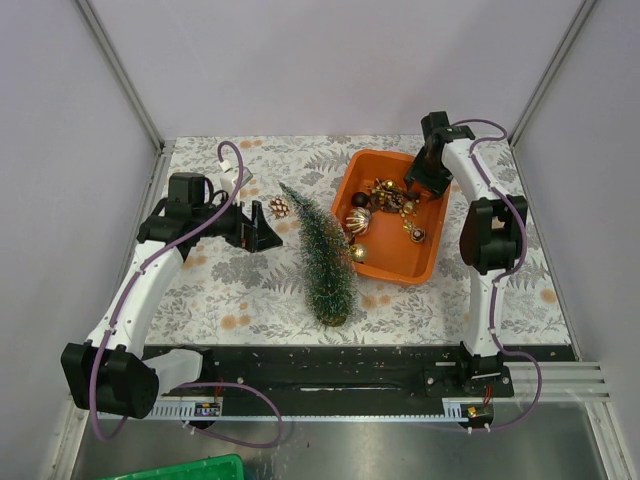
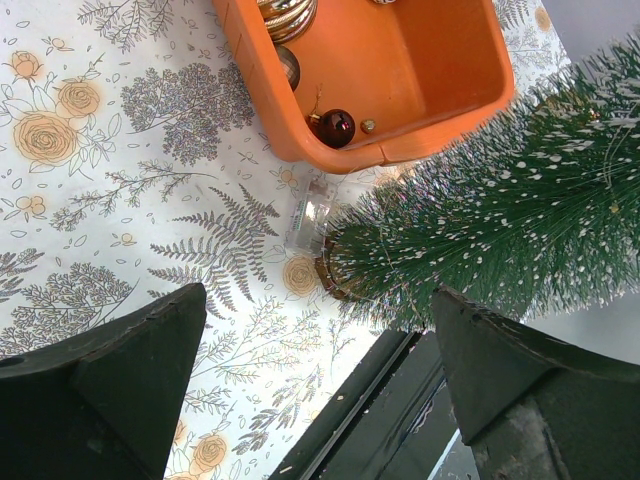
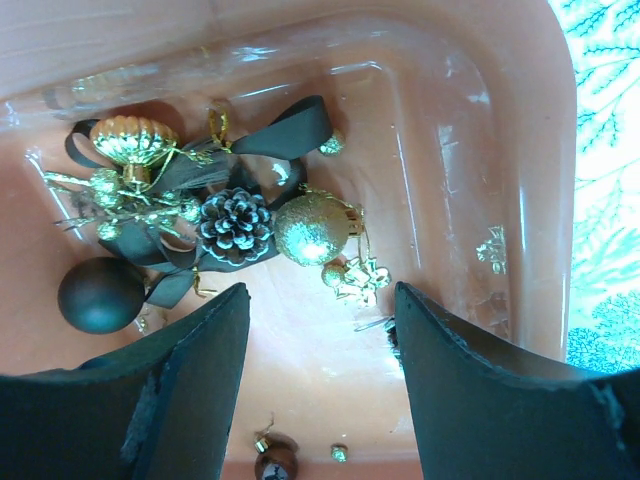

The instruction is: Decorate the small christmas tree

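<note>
Where tree (image 1: 325,255) lies, left fingers (image 2: 110,390) near (untouching)

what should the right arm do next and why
Probably lower the right pincer toward the glittery gold ball. It hangs open over the orange tray, with that ball and the frosted pinecone just ahead of its fingers, so a small drop should bracket an ornament.
</note>
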